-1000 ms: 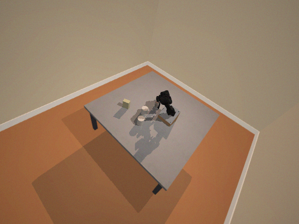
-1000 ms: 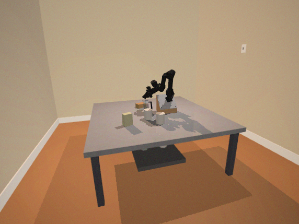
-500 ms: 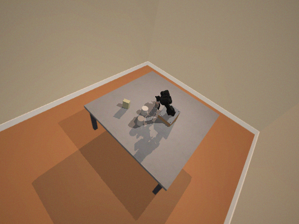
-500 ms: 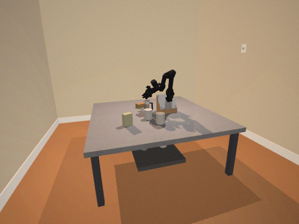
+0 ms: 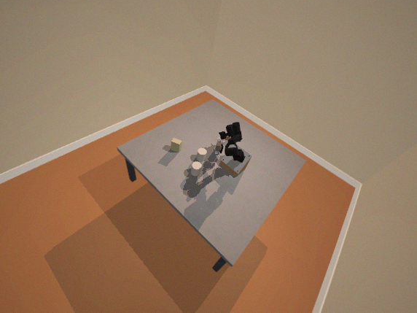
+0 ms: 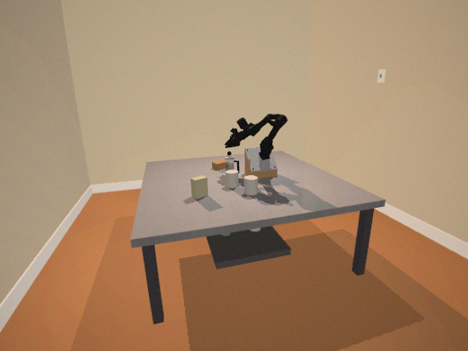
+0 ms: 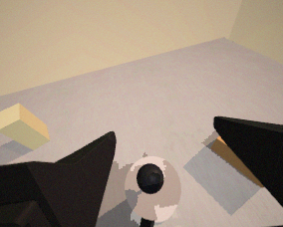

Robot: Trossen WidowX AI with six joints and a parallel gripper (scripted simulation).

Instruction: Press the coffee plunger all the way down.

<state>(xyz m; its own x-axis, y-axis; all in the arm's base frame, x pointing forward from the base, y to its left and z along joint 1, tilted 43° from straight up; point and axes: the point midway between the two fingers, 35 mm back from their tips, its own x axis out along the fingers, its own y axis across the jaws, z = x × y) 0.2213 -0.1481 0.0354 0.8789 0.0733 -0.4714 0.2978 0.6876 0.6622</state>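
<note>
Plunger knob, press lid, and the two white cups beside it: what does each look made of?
Plunger knob: black, faintly glossy ball, likely plastic; a soft highlight shows. Press lid: pale, patchy grey disc, possibly metal; too blotchy to tell. Two white cups: plain matte white cylinders, ceramic or plastic; no shine either way. The open gripper hangs above the knob, touching nothing.

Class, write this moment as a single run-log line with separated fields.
gripper: open, holding nothing | black round plunger knob: below gripper, untouched | glass coffee press: upright on grey table | phase: released
</note>
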